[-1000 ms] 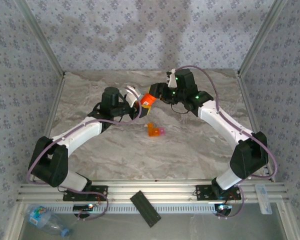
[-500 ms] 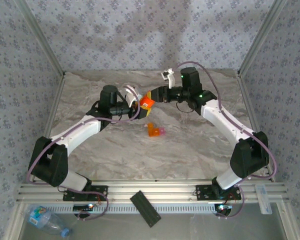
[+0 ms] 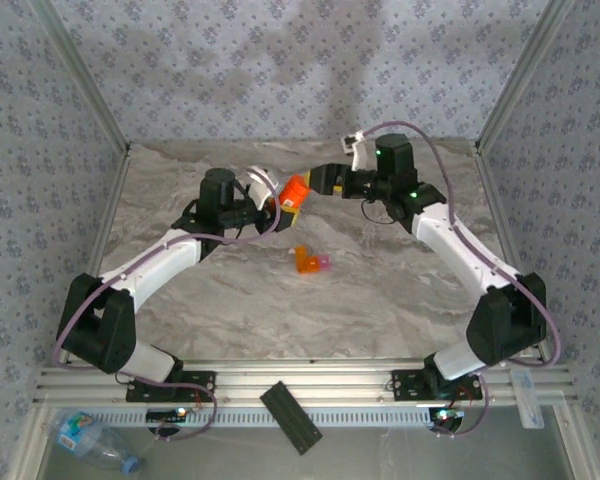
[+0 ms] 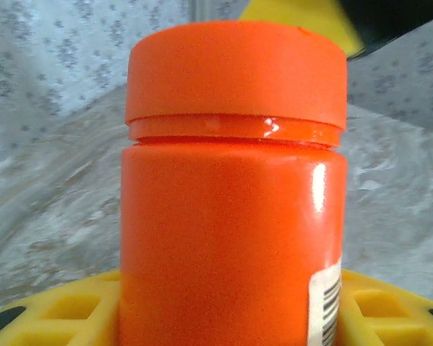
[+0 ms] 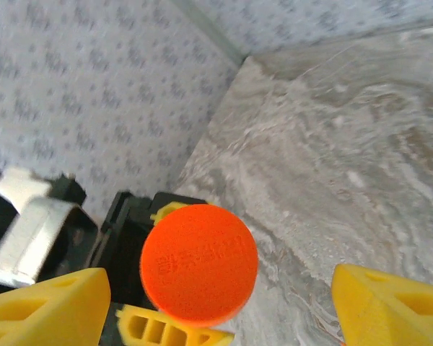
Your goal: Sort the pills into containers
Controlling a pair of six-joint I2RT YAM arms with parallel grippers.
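Currently, the left gripper [image 3: 283, 203] is clamped on the orange pill bottle [image 3: 294, 192] and holds it over the far centre of the marbled table [image 3: 230, 300]. In the left wrist view the bottle [image 4: 231, 216] appears upright. Its lower body is seated between the two yellow fingers [image 4: 65, 317]. The orange cap [image 4: 236, 72] is fitted on top. A white barcode label [image 4: 325, 303] shows at the lower right of the body.

The right gripper [image 3: 318, 180] sits just beside the cap end of the bottle, with its jaws spread wide. In the right wrist view the round cap [image 5: 199, 263] faces the camera. It lies between the two yellow fingertips [image 5: 47, 306], with a clear gap on each side, and neither fingertip touches it. Raised lettering on the cap face is too blurred to read.

The small orange compartment [image 3: 305, 262], with its pale pink piece [image 3: 323, 262] joined on the right side, lies on the table. It is nearer the arm bases than the bottle and apart from both grippers.

A black flat bar [image 3: 290, 417] lies at the near edge, between the two arm bases. A clear plastic bottle [image 3: 90, 437] lies at the near left corner.
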